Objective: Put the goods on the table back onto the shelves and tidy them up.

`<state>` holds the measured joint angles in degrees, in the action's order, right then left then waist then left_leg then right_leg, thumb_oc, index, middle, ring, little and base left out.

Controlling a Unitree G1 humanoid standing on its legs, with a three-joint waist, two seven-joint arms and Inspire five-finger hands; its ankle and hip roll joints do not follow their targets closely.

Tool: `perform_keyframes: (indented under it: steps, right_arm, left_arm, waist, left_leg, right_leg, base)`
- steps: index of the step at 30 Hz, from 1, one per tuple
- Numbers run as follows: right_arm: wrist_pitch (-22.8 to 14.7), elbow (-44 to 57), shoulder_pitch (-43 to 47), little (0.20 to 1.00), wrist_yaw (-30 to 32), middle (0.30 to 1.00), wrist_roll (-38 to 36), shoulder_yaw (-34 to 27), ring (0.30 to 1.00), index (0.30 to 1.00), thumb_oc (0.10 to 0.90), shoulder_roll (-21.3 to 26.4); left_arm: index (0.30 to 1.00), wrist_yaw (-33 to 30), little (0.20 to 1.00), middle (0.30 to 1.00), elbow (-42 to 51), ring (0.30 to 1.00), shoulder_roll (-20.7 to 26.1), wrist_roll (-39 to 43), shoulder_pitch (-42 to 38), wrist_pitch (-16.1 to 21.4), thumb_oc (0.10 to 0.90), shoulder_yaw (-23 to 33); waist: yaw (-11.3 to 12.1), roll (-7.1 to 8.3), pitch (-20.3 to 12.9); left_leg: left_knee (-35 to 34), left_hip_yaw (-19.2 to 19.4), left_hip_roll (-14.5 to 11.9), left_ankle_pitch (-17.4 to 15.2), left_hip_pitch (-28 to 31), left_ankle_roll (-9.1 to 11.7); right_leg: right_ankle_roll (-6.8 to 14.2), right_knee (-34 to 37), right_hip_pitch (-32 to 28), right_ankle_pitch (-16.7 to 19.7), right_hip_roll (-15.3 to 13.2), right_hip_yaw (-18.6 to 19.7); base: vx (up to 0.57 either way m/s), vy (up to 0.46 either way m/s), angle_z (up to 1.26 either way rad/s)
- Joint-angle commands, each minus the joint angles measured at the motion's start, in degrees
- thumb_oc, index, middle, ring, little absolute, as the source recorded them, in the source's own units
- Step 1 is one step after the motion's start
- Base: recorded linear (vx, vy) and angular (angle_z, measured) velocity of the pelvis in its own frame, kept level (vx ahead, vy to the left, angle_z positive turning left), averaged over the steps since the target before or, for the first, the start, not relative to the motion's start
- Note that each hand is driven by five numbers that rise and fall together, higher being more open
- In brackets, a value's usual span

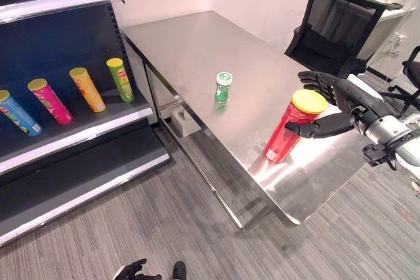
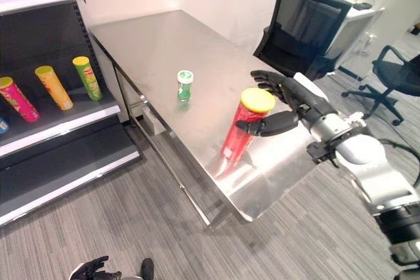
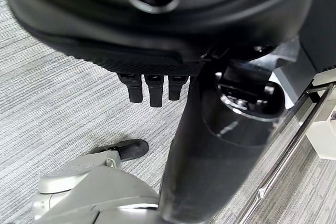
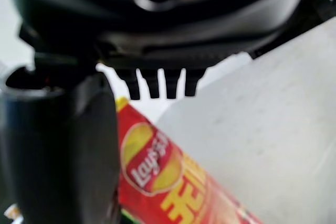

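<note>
— Left eye view first: where is the red can?

— The red can point(image 1: 289, 129) with the yellow lid stands a little tilted near the front of the steel table point(image 1: 197, 50), close to its right edge. The right hand point(image 1: 328, 106) is at its top — thumb in front of the can just under the lid, fingers point(image 1: 318, 82) stretched out behind it. The fingers are straight and spread; whether the thumb touches the can I cannot tell.

— And in the right wrist view?

— The can point(image 4: 173, 177) lies just beside the thumb, the fingertips point(image 4: 155, 85) straight above it.

— Anything else on the table?

— A small green bottle point(image 1: 223, 88) stands upright near the middle, well apart from the can.

— The shelves?

— The shelf point(image 1: 85, 132) on the left carries four cans standing side by side: blue point(image 1: 20, 114), pink point(image 1: 50, 101), orange point(image 1: 87, 89) and green point(image 1: 121, 80).

— The left hand?

— The left hand point(image 1: 133, 270) hangs low over the grey floor, fingers nearly straight, holding nothing. A black office chair point(image 1: 335, 27) stands behind the table.
</note>
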<state>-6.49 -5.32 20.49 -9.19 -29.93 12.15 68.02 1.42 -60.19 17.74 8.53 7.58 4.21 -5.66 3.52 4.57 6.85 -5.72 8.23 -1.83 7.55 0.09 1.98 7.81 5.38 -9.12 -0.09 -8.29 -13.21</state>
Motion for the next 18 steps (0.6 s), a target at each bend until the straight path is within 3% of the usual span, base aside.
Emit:
perform_keyframes:
  steps: [1,15,16,17,18]
  right_arm:
    - [-3.36,0.96,9.40,0.900,2.17,0.900,-0.37,-0.09,0.900,0.900,0.800,3.81]
    - [-3.08,0.70,14.01,0.900,1.65,0.900,-2.57,5.47,0.900,0.900,0.800,2.22]
    - [-3.00,0.55,14.37,0.378,1.57,0.378,-2.70,6.06,0.378,0.378,0.452,2.05]
    - [-2.77,0.38,14.90,0.300,1.42,0.300,-2.36,7.14,0.300,0.300,0.400,2.34]
    - [-2.57,0.40,15.34,0.300,1.18,0.300,-2.09,7.88,0.300,0.300,0.400,2.92]
  left_arm:
    - [0.900,-0.64,0.900,0.900,-2.47,0.900,0.76,-1.05,-1.53,1.44,0.800,-2.96]
    - [0.900,-0.69,0.900,0.900,-2.80,0.900,0.90,-0.79,-1.51,1.33,0.800,-3.39]
    - [0.900,-0.72,0.900,0.900,-2.92,0.900,0.83,-0.87,-1.64,1.30,0.800,-3.47]
    - [0.900,-0.71,0.900,0.900,-2.67,0.900,0.86,-0.76,-1.63,1.26,0.800,-3.44]
    - [0.900,-0.69,0.900,0.900,-2.56,0.900,0.90,-0.61,-1.69,1.22,0.800,-3.38]
  waist:
    - [1.86,1.72,-2.36]
    - [2.44,2.19,-2.12]
    - [2.47,2.22,-2.08]
    - [2.55,2.34,-2.03]
    - [2.58,2.43,-1.99]
  left_leg:
    - [0.72,0.67,-2.05,-6.42,2.24,2.74]
    - [0.72,0.44,-1.94,-6.64,2.34,2.77]
    - [0.72,0.38,-1.95,-6.64,2.33,2.78]
    - [0.72,0.37,-1.94,-6.64,2.33,2.79]
    - [0.72,0.34,-1.94,-6.62,2.33,2.84]
  right_leg:
    - [3.25,-0.38,0.49,1.44,-2.29,-1.76]
    - [3.31,-0.38,0.42,1.45,-2.47,-2.08]
    - [3.30,-0.38,0.36,1.44,-2.47,-2.17]
    - [3.29,-0.38,0.37,1.50,-2.47,-2.22]
    - [3.29,-0.38,0.42,1.52,-2.42,-2.24]
  base:
    - [0.00,0.000,0.00]
    - [0.00,-0.001,0.01]
    - [0.01,-0.006,0.04]
    - [0.00,0.000,0.00]
    - [0.00,0.000,0.00]
